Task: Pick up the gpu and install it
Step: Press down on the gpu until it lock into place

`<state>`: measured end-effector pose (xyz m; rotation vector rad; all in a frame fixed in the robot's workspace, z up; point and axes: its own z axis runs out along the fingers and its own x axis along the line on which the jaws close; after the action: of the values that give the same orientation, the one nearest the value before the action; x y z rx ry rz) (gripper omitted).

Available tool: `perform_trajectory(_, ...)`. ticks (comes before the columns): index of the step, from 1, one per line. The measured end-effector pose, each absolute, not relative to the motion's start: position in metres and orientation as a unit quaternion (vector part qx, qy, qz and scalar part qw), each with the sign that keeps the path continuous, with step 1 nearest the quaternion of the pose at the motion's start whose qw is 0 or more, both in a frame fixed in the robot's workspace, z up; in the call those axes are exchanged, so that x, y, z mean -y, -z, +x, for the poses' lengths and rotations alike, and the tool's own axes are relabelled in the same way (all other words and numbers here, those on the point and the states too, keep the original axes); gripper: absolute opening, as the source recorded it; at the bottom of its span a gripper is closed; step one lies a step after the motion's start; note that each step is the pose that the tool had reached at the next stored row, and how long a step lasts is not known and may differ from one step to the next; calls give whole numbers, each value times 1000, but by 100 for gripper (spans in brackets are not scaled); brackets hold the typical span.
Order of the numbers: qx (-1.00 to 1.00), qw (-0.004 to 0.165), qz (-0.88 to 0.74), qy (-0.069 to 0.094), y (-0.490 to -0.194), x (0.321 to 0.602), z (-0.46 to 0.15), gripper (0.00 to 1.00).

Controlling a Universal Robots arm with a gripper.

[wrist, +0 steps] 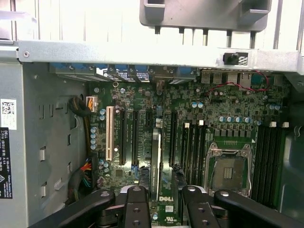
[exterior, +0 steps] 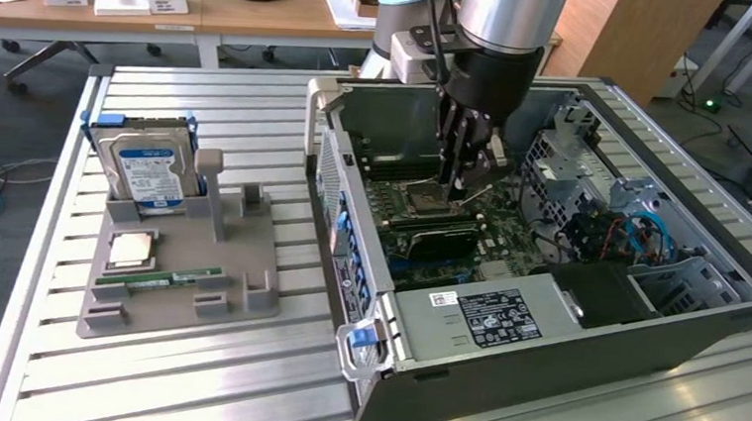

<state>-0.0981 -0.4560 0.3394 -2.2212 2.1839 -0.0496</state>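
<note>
gripper [wrist: 162, 202] open above the gpu's [wrist: 155, 164] top edge over the motherboard [wrist: 223, 118], thin stiff card, probably light and fragile

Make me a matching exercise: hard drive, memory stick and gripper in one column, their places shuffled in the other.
Things:
1. hard drive
2. memory stick
3. gripper

Places:
A. lying flat on the grey holder
B. inside the open computer case, over the motherboard
C. standing upright at the grey holder's far end

Pairs: 1-C, 2-A, 3-B
</note>
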Motion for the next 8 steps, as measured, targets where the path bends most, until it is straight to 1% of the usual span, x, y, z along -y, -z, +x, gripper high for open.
perform_trajectory(7, -701, 13, -713, 16, -339, 456, -98, 33)
perform_trajectory(8, -701, 13, -713, 16, -339, 456, -98, 32)
